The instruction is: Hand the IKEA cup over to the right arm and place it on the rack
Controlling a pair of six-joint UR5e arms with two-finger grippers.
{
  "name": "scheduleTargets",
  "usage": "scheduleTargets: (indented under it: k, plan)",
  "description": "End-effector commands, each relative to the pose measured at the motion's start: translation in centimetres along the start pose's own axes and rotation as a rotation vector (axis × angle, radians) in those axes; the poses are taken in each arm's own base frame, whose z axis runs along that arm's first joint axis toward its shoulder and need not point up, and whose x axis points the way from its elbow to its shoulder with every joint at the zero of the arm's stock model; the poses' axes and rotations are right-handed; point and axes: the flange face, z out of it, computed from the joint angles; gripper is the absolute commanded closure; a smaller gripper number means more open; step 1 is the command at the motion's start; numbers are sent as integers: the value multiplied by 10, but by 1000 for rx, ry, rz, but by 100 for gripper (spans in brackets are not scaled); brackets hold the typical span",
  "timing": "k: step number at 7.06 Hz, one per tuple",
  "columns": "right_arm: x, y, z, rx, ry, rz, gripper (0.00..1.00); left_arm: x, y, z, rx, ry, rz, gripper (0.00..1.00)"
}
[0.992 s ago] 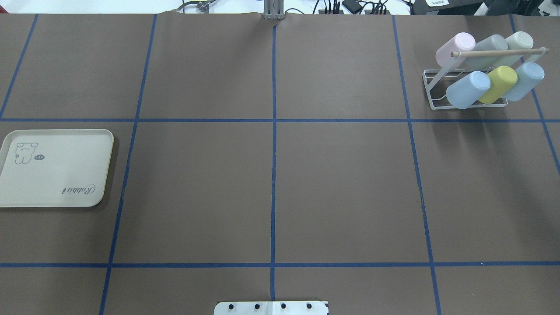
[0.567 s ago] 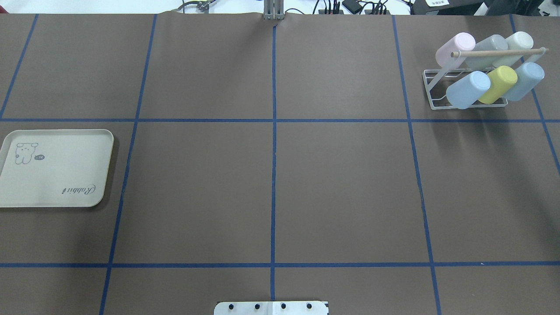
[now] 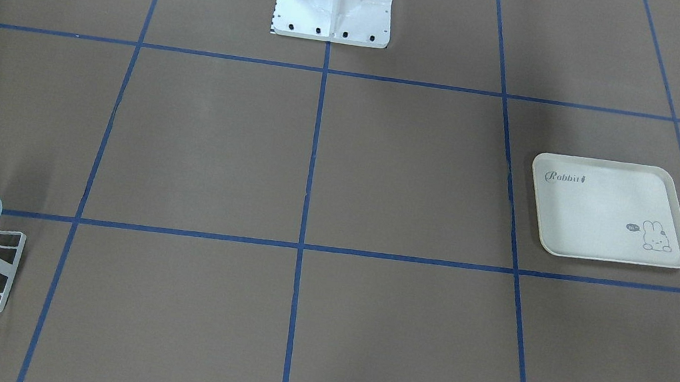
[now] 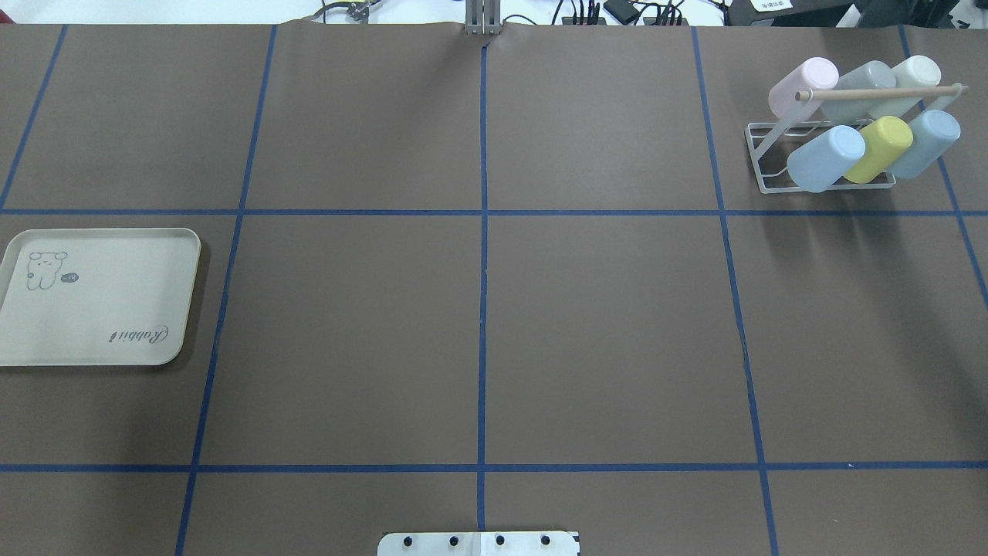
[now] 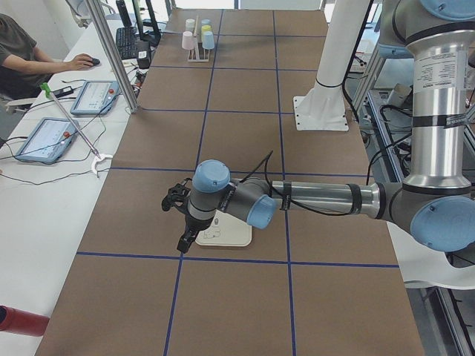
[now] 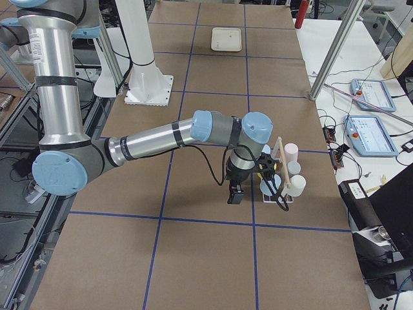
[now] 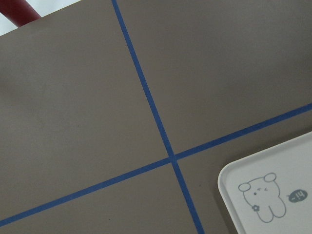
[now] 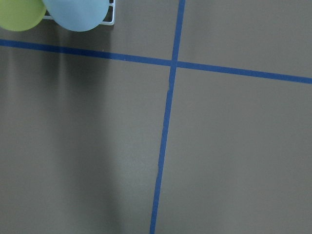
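brown table [image 4: 602,324] holds the rack [image 6: 282,169] just beside right gripper [image 6: 233,199], seemingly apart

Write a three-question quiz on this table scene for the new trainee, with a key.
1. Multiple choice: in the overhead view, how many cups are on the rack? A) four B) six C) eight
2. True or false: a cup lies on the rabbit-print tray.
3. Fill in: in the rack's row nearer the robot, the middle cup is coloured ____.

Key: 1 B; 2 false, the tray holds nothing; 3 yellow.
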Motion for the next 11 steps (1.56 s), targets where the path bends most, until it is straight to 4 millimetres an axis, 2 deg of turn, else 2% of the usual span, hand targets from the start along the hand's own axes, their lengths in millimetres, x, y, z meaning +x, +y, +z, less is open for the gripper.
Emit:
scheduleTargets:
  k: [1,2,4,5,7,11]
  plan:
    - [14,-14,14,98,17,-31,0,-2,-14,2,-54,6,27,0]
    - [20,-22,19,150,19,27,0,-2,-30,-2,-71,8,12,0]
    - [25,-25,25,175,12,72,0,-3,-37,-1,-83,18,-3,0]
    - [30,-21,41,149,-52,91,0,-7,-42,4,-89,23,-11,0]
    - [41,6,57,126,-116,127,0,-8,-40,5,-91,26,-15,0]
    - [52,14,63,119,-116,152,0,-14,-33,15,-114,29,-36,0]
